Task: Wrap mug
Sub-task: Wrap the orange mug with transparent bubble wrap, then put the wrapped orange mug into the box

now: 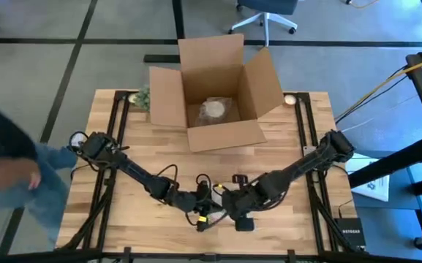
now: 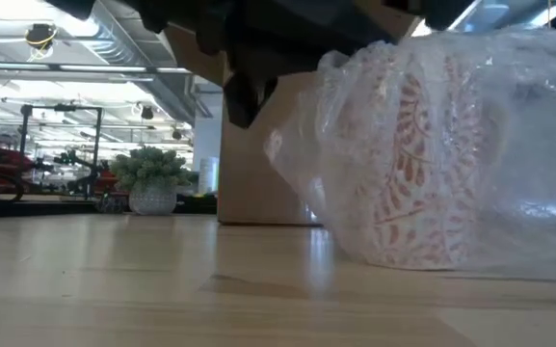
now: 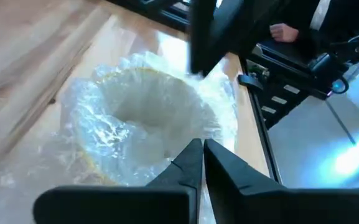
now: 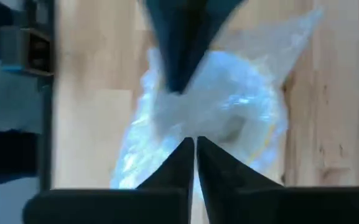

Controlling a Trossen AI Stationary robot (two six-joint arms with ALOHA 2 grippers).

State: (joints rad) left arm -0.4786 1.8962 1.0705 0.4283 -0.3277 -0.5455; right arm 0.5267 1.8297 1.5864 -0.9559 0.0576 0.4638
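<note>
Mug [image 2: 422, 159]: I see it at the near edge of the worktop [image 1: 123, 183], standing under loose bubble wrap [image 3: 92, 124], both arms meeting over it.
Left pincer [image 3: 201, 152]: tips pressed together, apparently pinching wrap at the mug's rim.
Right pincer [image 4: 195, 146]: tips likewise closed on wrap from the opposite side.
Box [image 1: 218, 95]: open at the far side, a wrapped item already inside.
Risk: opposing pulls could tear the film or tip the mug; releasing either side would let the wrap spring open.

Left pincer [image 3: 202, 151] (fingers together) at the bubble-wrapped mug [image 3: 143, 115] rim
</note>
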